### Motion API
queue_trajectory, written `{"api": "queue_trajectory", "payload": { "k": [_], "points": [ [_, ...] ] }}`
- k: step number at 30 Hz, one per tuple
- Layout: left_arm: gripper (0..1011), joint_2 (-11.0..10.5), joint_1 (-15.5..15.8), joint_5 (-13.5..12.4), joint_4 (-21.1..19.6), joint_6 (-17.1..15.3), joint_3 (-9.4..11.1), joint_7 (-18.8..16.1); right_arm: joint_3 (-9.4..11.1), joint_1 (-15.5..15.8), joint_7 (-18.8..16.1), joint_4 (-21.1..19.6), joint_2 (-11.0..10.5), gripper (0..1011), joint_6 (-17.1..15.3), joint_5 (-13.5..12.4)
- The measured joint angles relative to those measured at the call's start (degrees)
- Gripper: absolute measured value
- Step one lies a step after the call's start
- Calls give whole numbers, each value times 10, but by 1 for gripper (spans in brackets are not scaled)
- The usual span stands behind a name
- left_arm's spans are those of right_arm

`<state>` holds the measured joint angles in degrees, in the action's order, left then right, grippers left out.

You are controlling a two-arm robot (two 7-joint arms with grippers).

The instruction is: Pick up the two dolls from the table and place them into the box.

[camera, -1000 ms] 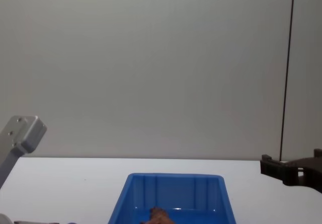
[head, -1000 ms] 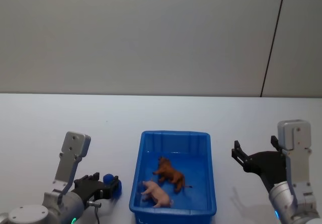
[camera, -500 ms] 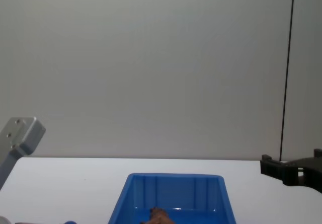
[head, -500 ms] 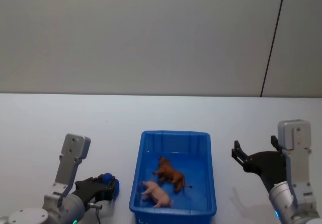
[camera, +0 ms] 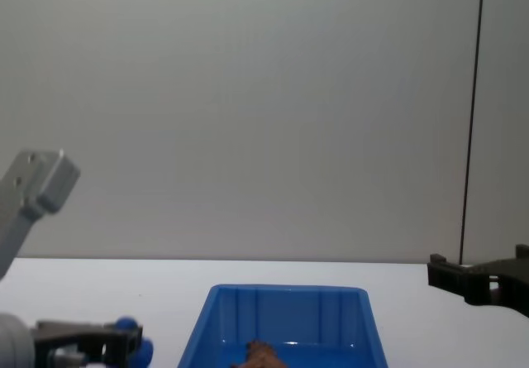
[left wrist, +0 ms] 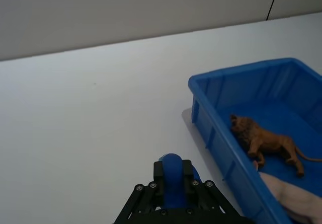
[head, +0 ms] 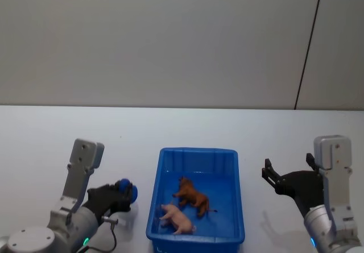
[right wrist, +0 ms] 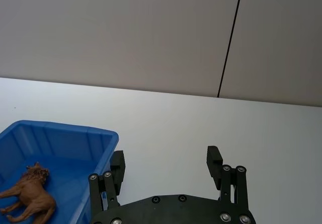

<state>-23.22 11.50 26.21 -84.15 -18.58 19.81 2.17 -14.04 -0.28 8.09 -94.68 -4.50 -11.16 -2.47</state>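
Both dolls are already sitting in the blue box (head: 196, 193), lower middle of the head view: the brown doll (head: 192, 195) lies near the centre of the floor and the pink doll (head: 177, 219) just below it toward the near wall, the two close together. But there is still a blue object to fetch, and I'd say the step in hand is lifting it off the table cleanly. The left gripper (head: 120, 195) sits at lower left, just beside the box's left wall, fingers pinched together on the blue object. The right gripper (head: 289, 172) hangs at lower right, well apart from the box, fingers spread and empty. To do it well, I'd carry the left one over that rim, not against it, so the box doesn't get nudged.
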Motion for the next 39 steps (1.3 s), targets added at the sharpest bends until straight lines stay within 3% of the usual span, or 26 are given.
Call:
{"api": "queue_trajectory", "payload": {
  "k": [8, 21, 28, 38, 39],
  "points": [
    [165, -4, 6, -25, -34, 9, -3, 18, 0, 0, 0, 0, 0, 1000, 0, 0],
    [95, -4, 27, -52, -61, 36, -4, 94, 0, 0, 0, 0, 0, 1001, 0, 0],
    [293, 3, 40, -54, -56, 57, 0, 150, 0, 0, 0, 0, 0, 1001, 0, 0],
    [661, 18, 61, -47, -28, 89, 9, 230, 0, 0, 0, 0, 0, 1001, 0, 0],
    [661, 20, 64, -46, -24, 93, 10, 239, 0, 0, 0, 0, 0, 1001, 0, 0]
  ]
}}
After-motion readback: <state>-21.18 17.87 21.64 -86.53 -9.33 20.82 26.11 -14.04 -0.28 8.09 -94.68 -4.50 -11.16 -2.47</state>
